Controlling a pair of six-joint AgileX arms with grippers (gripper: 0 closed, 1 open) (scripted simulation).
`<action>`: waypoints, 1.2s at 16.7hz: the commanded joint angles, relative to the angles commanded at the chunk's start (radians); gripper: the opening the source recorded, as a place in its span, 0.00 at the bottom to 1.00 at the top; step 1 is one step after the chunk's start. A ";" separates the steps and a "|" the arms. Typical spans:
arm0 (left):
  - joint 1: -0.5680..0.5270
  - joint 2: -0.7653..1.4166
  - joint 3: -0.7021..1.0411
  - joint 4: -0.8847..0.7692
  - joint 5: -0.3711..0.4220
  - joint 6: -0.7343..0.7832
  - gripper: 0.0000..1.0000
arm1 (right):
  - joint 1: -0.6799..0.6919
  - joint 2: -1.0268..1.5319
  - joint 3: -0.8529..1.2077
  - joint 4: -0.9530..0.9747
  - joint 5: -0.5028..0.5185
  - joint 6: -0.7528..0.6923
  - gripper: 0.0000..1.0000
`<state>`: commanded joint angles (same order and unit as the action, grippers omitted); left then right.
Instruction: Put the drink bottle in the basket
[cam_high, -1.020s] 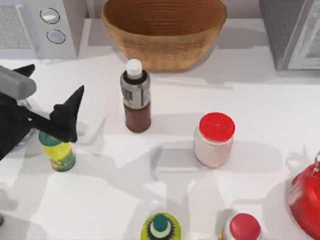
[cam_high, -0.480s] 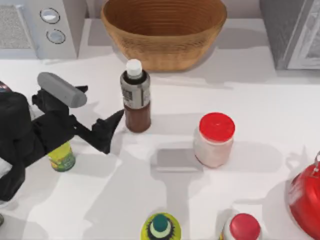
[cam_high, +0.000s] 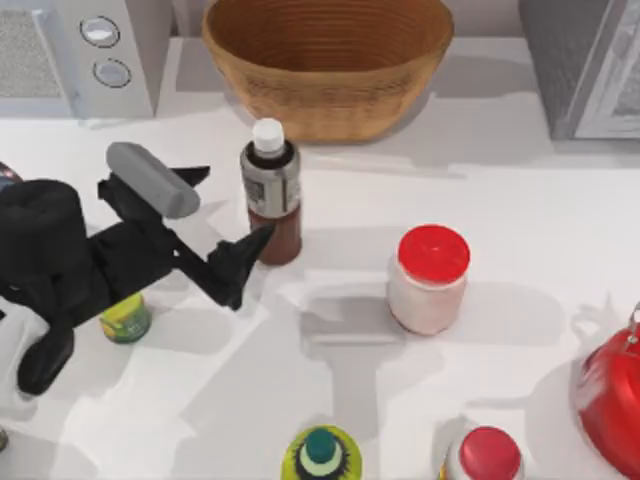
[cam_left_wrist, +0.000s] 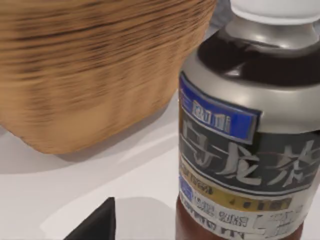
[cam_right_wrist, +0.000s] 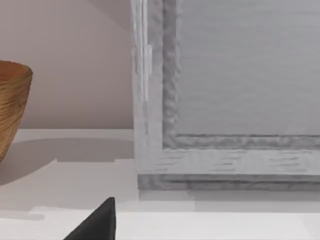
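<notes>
The drink bottle (cam_high: 271, 195), dark brown with a white cap and grey label, stands upright in front of the tan wicker basket (cam_high: 325, 70) at the back middle. My left gripper (cam_high: 238, 203) is open, just left of the bottle. One fingertip (cam_high: 262, 236) reaches the bottle's near side and the other (cam_high: 198, 173) points at its far side. The left wrist view has the bottle (cam_left_wrist: 245, 135) very close, the basket (cam_left_wrist: 95, 70) behind it and one black fingertip (cam_left_wrist: 97, 224). My right arm is parked off to the right, its gripper open, with one fingertip (cam_right_wrist: 97, 224) in its wrist view.
A yellow-green bottle (cam_high: 125, 318) stands partly under my left arm. A white jar with a red lid (cam_high: 428, 278) is right of the middle. A red vessel (cam_high: 612, 400), a green-capped bottle (cam_high: 321, 455) and a red-lidded jar (cam_high: 483, 455) line the front. Appliances (cam_high: 80, 50) (cam_high: 585, 60) occupy the back corners.
My left arm has swung rightward from the table's left edge. Its open gripper now reaches the drink bottle's left side. The bottle has not moved.
</notes>
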<state>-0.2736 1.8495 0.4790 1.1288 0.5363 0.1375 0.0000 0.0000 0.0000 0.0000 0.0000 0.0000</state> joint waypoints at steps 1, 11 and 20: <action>0.005 -0.003 -0.004 -0.002 -0.002 -0.001 1.00 | 0.000 0.000 0.000 0.000 0.000 0.000 1.00; -0.099 0.157 0.211 -0.037 -0.092 -0.027 1.00 | 0.000 0.000 0.000 0.000 0.000 0.000 1.00; -0.108 0.205 0.251 -0.031 -0.102 -0.029 0.85 | 0.000 0.000 0.000 0.000 0.000 0.000 1.00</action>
<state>-0.3815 2.0549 0.7303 1.0975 0.4346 0.1089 0.0000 0.0000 0.0000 0.0000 0.0000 0.0000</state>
